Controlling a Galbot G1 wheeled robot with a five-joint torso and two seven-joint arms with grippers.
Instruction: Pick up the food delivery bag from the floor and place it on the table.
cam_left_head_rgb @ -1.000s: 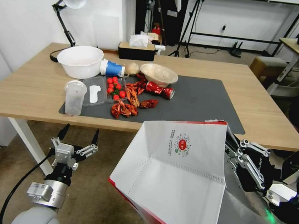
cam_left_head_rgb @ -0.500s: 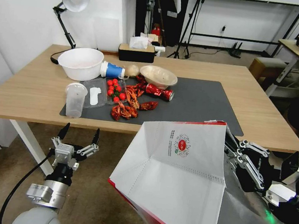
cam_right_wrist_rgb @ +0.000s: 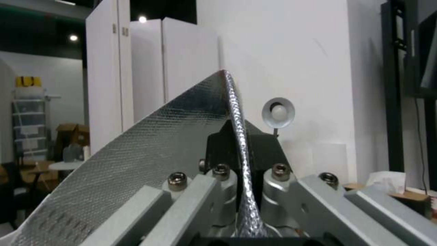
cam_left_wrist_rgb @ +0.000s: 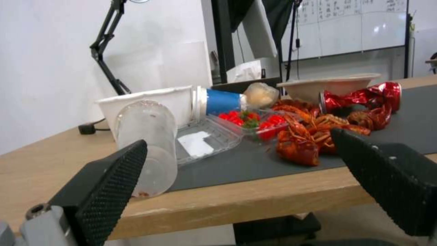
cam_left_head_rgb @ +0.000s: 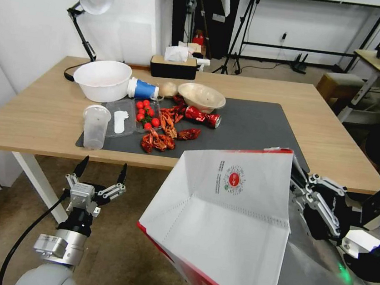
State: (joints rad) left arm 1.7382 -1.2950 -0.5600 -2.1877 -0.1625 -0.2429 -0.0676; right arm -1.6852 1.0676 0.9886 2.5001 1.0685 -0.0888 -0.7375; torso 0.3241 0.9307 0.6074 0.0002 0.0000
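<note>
Bag (cam_left_head_rgb: 231, 220): off the floor, tilted, just short of the table (cam_left_head_rgb: 42, 112) edge.
Right gripper (cam_left_head_rgb: 301, 189): pinched tight on the bag's foil rim; you see the rim between its fingers (cam_right_wrist_rgb: 223, 143).
Left gripper (cam_left_head_rgb: 100, 169): spread wide, empty, low before the table.
Handling: likely light, thin paper; creases and sways, so hold the rim fold firmly.

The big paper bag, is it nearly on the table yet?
Partly. The food delivery bag is already off the floor, pinched at its foil edge by the right gripper. It hangs tilted before the table, not yet set down. The left gripper hovers open below the table edge.
</note>
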